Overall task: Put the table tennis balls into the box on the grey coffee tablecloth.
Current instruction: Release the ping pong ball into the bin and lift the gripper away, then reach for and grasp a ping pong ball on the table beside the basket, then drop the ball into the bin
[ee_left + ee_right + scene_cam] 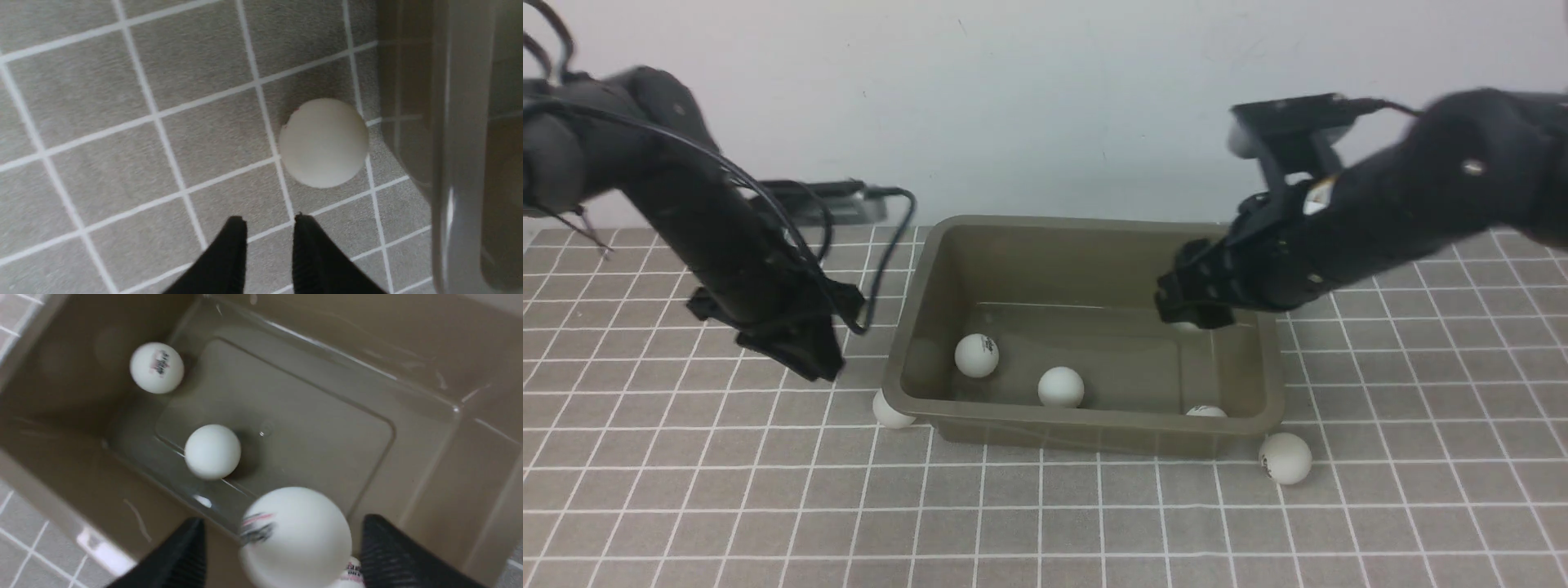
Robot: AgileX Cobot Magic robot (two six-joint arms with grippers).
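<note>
Olive-grey box (1086,433) upright, open top, long side to front, on grey tablecloth (1045,523) with white grid. Inside: white ball with dark logo (976,355) near left end, plain ball (1061,386) by near wall, third ball (1205,411) half hidden behind near rim at right end, fourth ball (296,539) with logo, blurred, over right end, height unclear. Outside on cloth: fifth ball (890,412) just beside near-left corner, partly under rim; sixth ball (1285,457), logo showing, just beside near-right corner.

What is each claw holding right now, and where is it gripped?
Nothing looks gripped. The right claw is open over the box; a blurred ball sits loose between its fingers. The left claw is empty, with another ball lying ahead.
</note>
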